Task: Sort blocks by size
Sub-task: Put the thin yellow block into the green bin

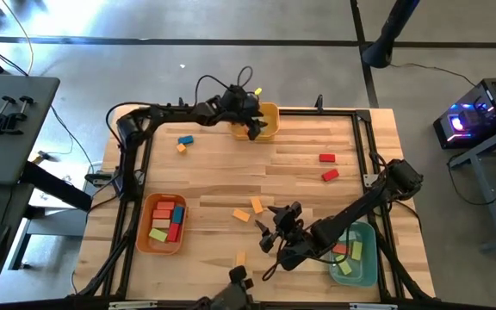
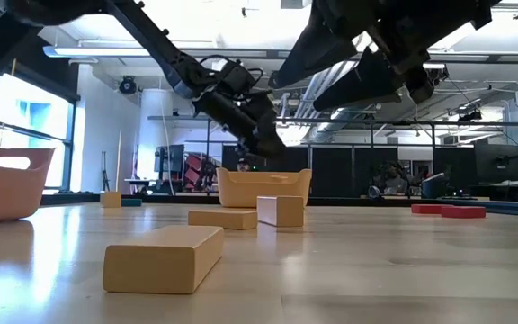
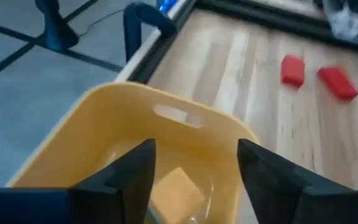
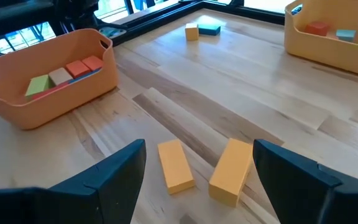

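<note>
Three bins sit on the worktop (image 1: 300,181) from above: yellow bin (image 1: 268,113), orange bin (image 1: 143,241), teal bin (image 1: 370,274). Left claw (image 1: 253,129) hangs over yellow. Its wrist view shows fingers parted, holding nothing, one orange block (image 3: 174,191) in the bin; lift clear. Right claw (image 4: 197,186), wide open and empty, should centre over two orange bars (image 4: 232,169).
</note>
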`<state>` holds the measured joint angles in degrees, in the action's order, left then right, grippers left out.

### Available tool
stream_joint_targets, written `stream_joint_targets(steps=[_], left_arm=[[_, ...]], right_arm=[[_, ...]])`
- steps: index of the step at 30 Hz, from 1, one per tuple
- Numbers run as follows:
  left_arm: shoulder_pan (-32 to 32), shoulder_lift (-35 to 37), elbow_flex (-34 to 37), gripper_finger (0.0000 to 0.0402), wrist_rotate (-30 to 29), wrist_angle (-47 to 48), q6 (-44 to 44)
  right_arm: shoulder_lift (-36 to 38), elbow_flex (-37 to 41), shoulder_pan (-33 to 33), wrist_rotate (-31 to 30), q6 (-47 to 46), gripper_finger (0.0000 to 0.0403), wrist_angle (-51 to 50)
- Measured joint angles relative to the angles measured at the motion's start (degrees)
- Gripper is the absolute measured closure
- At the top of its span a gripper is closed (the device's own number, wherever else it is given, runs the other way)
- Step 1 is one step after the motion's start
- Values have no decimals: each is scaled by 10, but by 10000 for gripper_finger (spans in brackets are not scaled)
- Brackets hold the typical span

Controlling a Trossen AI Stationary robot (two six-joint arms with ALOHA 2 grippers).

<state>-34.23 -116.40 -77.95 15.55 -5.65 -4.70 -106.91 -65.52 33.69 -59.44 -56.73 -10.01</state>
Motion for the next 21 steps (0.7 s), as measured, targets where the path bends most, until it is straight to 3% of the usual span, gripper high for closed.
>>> stream_joint_targets(steps=[6, 9, 15, 21], left_arm=[[-28, 27, 5, 169, 65, 35, -12], [-22, 69, 62, 176, 120, 4, -23], [23, 232, 310, 201, 135, -181, -3], [116, 397, 535, 211, 135, -380, 23]], right_arm=[[0, 0, 0, 9, -24, 110, 3], [0, 0, 0, 15, -42, 110, 3], [-11, 0, 3, 27, -32, 110, 37], [-89, 0, -1, 174, 186, 110, 237]])
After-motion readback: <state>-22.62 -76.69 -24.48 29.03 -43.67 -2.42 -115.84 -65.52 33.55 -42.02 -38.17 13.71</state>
